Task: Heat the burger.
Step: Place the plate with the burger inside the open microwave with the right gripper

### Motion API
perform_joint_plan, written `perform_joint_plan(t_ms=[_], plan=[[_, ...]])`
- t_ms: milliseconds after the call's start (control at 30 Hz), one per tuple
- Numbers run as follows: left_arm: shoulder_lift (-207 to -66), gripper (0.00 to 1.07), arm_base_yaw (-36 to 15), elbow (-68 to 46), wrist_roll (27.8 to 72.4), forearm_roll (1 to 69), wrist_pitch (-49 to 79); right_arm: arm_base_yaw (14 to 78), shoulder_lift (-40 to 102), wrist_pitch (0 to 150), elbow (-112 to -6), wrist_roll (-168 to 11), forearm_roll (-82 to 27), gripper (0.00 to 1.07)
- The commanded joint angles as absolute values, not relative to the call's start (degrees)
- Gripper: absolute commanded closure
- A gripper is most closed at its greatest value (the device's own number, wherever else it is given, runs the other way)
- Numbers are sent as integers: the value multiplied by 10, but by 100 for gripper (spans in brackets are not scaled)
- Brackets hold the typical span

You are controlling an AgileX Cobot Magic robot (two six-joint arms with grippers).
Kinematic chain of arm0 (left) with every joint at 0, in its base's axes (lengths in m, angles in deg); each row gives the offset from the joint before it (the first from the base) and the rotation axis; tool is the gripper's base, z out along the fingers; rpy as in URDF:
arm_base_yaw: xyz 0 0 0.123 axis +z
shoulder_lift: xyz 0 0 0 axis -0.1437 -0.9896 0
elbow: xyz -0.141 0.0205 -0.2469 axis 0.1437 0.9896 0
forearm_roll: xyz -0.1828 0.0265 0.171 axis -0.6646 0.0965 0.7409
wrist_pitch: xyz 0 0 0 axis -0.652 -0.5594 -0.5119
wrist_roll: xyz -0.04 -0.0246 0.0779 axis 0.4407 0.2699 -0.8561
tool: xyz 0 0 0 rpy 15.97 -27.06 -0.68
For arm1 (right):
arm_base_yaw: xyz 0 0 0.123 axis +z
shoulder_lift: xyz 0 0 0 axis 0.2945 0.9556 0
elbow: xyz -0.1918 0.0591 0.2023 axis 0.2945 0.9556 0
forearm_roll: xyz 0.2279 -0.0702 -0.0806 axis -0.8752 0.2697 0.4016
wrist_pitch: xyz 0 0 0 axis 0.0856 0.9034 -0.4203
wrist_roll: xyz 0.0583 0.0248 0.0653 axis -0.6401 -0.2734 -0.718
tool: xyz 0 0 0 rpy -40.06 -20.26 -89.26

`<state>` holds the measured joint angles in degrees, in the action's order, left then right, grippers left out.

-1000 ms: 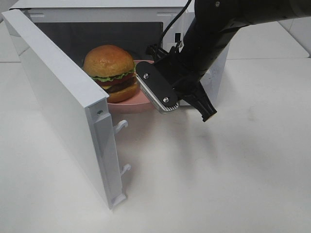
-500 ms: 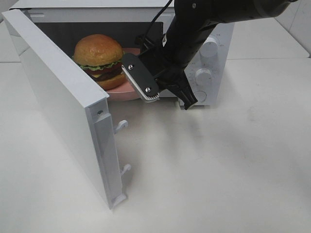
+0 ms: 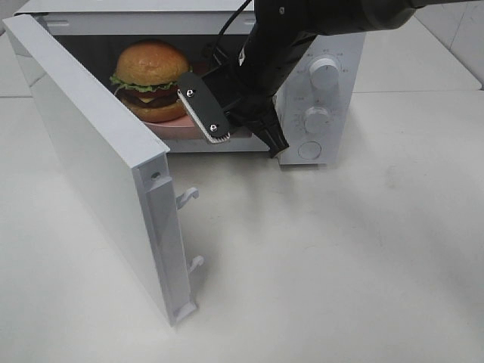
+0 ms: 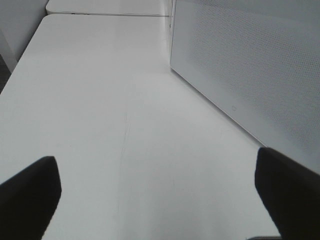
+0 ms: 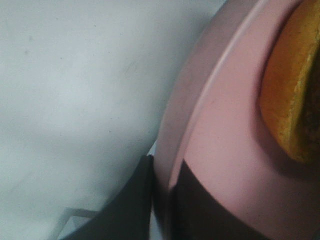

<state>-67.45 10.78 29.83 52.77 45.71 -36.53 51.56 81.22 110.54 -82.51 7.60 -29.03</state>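
- Right pincer (image 5: 166,177) clamps the rim of the pink plate (image 5: 220,150).
- The burger (image 3: 150,79) sits on that plate, just beyond the pincer's tips, inside the open microwave (image 3: 321,98).
- Left pincer (image 4: 157,200) hangs released above the tabletop (image 4: 100,100).

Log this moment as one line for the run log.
right gripper: shut on plate rim | burger: on plate, in microwave | door: open | left gripper: open, empty, over table

White table (image 3: 340,265), seemingly jointed, microwave (image 3: 342,94) on it
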Motion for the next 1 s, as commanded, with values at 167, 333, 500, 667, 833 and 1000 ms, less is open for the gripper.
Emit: perform_joint_plan(t_ms=[167,333,500,667,833,1000], plan=[[-666,9,110,298,527,457,-358,501,832,1096,-874,35,-251,107],[-666,9,110,298,527,457,-358,501,861,1100,-914,21,-249,107],[-666,9,110,298,527,457,-358,501,883,1100,-943,19,-248,107],[-666,9,110,298,527,457,-358,501,899,1103,-967,17,-248,107],[-666,9,110,298,527,457,-358,501,920,1113,-996,15,-248,107],[-666,9,110,298,527,457,-358,502,938,1115,-1023,13,-248,107]])
